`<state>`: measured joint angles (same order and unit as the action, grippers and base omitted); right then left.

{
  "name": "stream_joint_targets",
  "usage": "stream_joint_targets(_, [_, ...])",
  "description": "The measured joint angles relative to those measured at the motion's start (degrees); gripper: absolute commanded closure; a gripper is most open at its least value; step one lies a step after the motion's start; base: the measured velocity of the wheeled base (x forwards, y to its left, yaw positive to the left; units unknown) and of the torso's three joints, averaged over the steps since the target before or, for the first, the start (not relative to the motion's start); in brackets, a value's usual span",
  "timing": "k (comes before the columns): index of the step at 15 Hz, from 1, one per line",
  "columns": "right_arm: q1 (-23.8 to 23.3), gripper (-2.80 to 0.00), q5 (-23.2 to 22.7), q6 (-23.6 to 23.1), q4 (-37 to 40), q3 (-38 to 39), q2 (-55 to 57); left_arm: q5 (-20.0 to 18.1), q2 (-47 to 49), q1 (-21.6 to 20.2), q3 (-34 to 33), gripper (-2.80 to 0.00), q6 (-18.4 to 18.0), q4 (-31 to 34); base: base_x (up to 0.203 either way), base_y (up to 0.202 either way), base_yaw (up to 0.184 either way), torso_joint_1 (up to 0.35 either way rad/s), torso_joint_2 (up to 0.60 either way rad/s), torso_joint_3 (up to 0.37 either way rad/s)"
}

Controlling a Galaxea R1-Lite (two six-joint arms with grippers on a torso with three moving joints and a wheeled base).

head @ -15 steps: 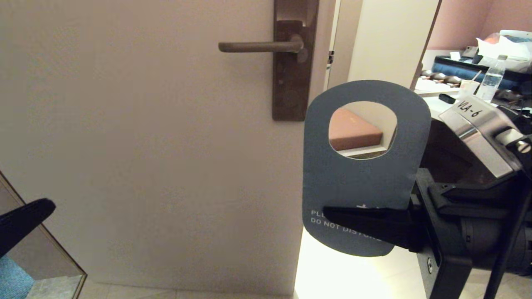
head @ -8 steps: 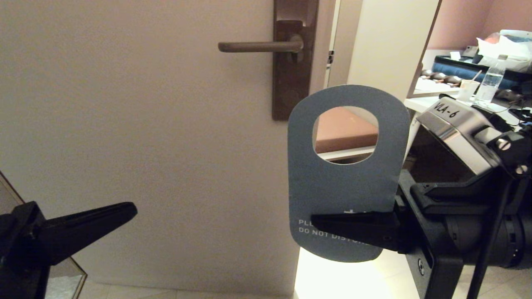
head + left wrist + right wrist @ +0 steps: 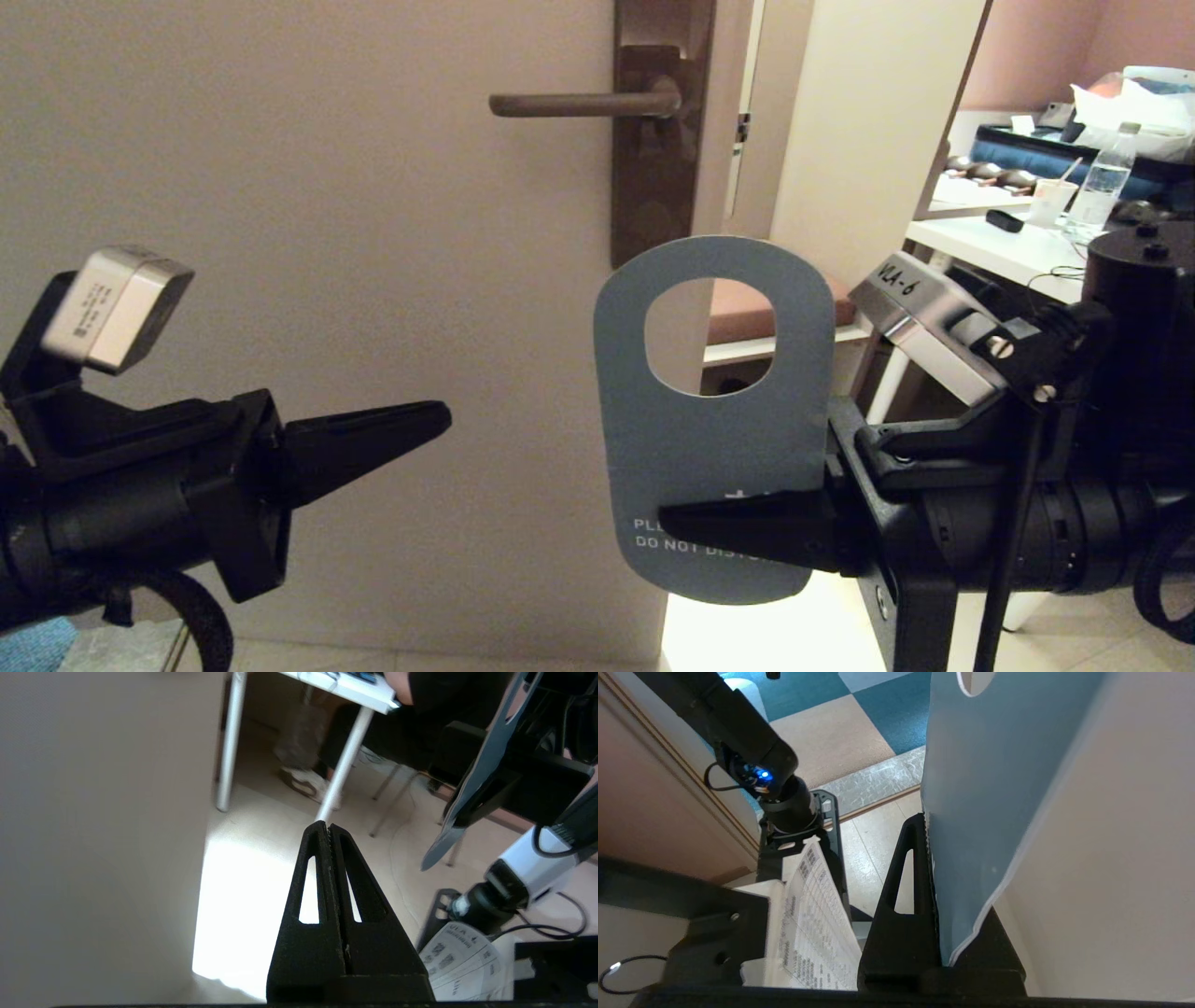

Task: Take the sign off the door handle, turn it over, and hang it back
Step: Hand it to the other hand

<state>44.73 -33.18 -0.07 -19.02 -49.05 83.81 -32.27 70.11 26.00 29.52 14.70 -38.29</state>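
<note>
The sign (image 3: 714, 448) is off the door handle (image 3: 579, 104) and held upright in the air, below and right of it. Its grey-blue face with "PLEASE DO NOT DISTURB" faces me. My right gripper (image 3: 677, 523) is shut on the sign's lower part; the right wrist view shows the card (image 3: 985, 793) clamped between the fingers. My left gripper (image 3: 439, 415) is shut and empty, pointing right toward the sign with a clear gap between them. The left wrist view shows its gripper (image 3: 327, 828) closed and the sign (image 3: 472, 788) edge-on ahead.
The handle's backplate (image 3: 658, 140) sits on the beige door (image 3: 327, 280), whose edge is just behind the sign. Right of the door, a white table (image 3: 999, 247) holds a bottle (image 3: 1102, 182) and clutter. Table legs (image 3: 341, 765) stand on the floor beyond.
My right gripper has carried the sign down and left, away from the handle. My left arm has come in from the lower left corner and reached right toward the sign.
</note>
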Motion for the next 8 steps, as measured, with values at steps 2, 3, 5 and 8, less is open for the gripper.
stream_joint_targets(2, [-0.1,0.0,0.0,0.0,-1.3,-0.5,1.2,0.0,2.3,0.3,0.5,-2.8,0.1,-1.9,0.0,0.0,0.0,0.0,0.0,0.0])
stream_joint_targets(3, [-0.4,0.0,-0.1,0.0,-2.3,-0.7,1.8,0.0,3.3,0.5,0.7,-2.8,0.1,-3.6,0.0,0.0,0.0,0.0,0.0,0.0])
stream_joint_targets(5, [-1.0,0.0,-0.6,0.0,-2.9,-1.0,3.0,0.0,5.1,1.1,0.7,-2.8,0.1,-6.5,0.0,0.0,0.0,0.0,0.0,0.0])
stream_joint_targets(8, [-1.4,0.0,-2.0,-0.1,-3.0,-2.4,4.6,0.0,7.7,1.2,0.5,-2.8,1.5,-12.0,0.0,0.0,0.0,0.0,0.0,0.0])
